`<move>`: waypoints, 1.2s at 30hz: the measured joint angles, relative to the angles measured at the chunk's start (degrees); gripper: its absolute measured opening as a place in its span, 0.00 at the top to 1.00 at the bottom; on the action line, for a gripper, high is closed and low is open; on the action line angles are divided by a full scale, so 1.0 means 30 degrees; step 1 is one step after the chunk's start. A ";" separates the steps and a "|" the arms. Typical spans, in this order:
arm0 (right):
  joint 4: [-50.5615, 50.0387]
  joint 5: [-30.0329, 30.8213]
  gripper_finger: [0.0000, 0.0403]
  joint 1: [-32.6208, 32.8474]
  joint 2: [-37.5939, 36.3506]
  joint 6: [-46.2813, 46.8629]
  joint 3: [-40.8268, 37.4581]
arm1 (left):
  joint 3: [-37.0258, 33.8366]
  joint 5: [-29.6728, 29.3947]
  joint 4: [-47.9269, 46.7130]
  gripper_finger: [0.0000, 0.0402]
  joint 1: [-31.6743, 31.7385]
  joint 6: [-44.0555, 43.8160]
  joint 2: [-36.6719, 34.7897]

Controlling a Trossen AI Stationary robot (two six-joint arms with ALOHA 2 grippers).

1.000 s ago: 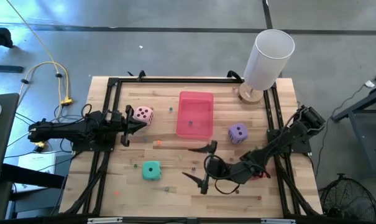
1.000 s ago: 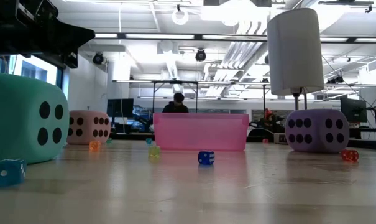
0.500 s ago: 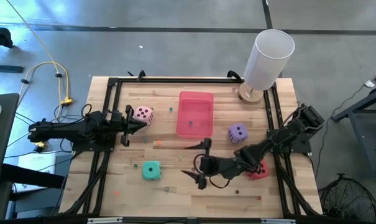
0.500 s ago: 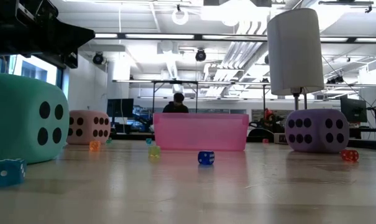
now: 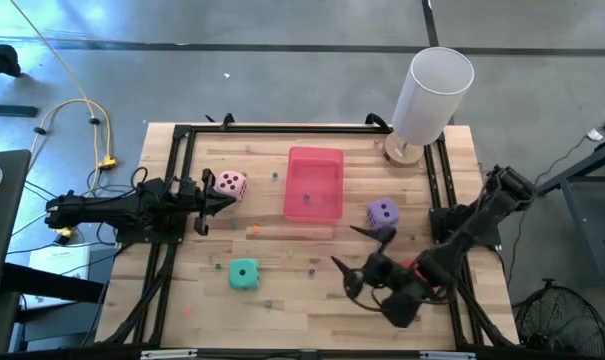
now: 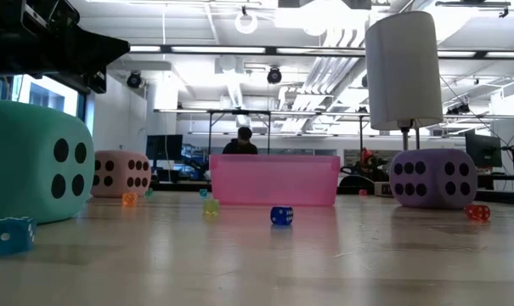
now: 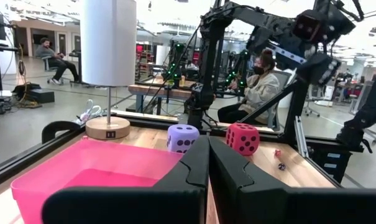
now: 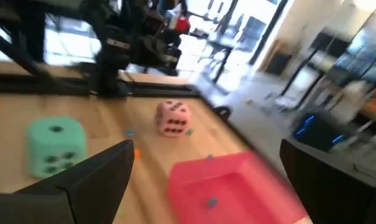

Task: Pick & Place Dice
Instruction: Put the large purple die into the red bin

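Note:
The dice rest flat on the wooden table. The pale pink die [image 5: 232,184] lies at the left, the teal die [image 5: 244,274] near the front, the purple die [image 5: 382,212] right of the pink tray [image 5: 314,165]. The red die [image 7: 242,138] shows in the left wrist view; from above my right arm mostly covers it. My right gripper [image 5: 350,248] hangs open over the table, below the purple die in the high view, holding nothing. My left gripper [image 5: 228,201] waits shut at the left, just by the pink die.
A white cylinder lamp [image 5: 432,90] on a round wooden base stands at the far right corner. Tiny coloured dice, such as a blue one [image 6: 280,215], are scattered on the table. A black frame [image 5: 182,150] borders the table. People sit in the room beyond.
My right gripper has swung toward the table's right edge, turning at the wrist, and has stayed open. Its arm again covers the red die, which showed half a second ago. No die has moved.

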 joint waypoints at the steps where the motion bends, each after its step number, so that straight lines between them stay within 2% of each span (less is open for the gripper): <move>1: -0.0863 -0.0658 0.02 0.0005 -0.0452 0.0725 0.0000 | 0.0000 -0.0006 0.0006 1.00 0.0000 0.0000 -0.0001; 4: -0.6615 -0.4567 0.02 -0.0949 -0.2459 0.4733 0.0051 | 0.0000 -0.0007 0.0013 1.00 0.0001 0.0000 0.0000; 6: -1.3412 -0.6943 0.02 -0.2325 -0.3875 0.9700 0.0033 | 0.0000 -0.0007 0.0662 1.00 -0.0001 0.0432 0.0007; 8: -1.8846 -0.7599 0.02 -0.3495 -0.4673 1.4987 -0.0407 | 0.0000 -0.0073 0.1579 1.00 0.0015 0.1053 -0.0011; 10: -2.0487 -0.7525 0.02 -0.4127 -0.5448 1.8022 -0.0951 | 0.0000 -0.0063 0.2235 1.00 0.0015 0.0587 -0.0015; 12: -2.0377 -0.9184 0.02 -0.4655 -0.6098 1.9023 -0.1415 | 0.0000 0.0050 0.2499 1.00 0.0001 -0.0394 -0.0014; 15: -1.9969 -1.3504 0.02 -0.5737 -0.6864 2.0039 -0.2344 | 0.0000 0.0044 0.2480 1.00 0.0001 -0.0935 -0.0002; 18: -1.8998 -1.3457 0.02 -0.6508 -0.6899 2.0046 -0.3532 | 0.0000 0.0146 0.2389 1.00 -0.0014 -0.1692 0.0000; 21: -1.7955 -1.4232 0.02 -0.7041 -0.6747 1.9930 -0.4749 | 0.0000 0.0170 0.2511 1.00 -0.0014 -0.2527 0.0000; 25: -1.5797 -1.4243 0.02 -0.8393 -0.6555 1.8350 -0.6114 | 0.0000 0.0219 0.3064 1.00 -0.0014 -0.2681 0.0000; 32: -1.2555 -1.4504 0.02 -0.9005 -0.6591 1.6807 -0.7603 | 0.0000 0.2320 0.2937 1.00 -0.0021 -0.3381 0.0146; 36: -1.1097 -1.5152 0.02 -0.9206 -0.6584 1.6478 -0.8812 | 0.0000 0.2412 0.2695 1.00 -0.0021 -0.3381 0.0204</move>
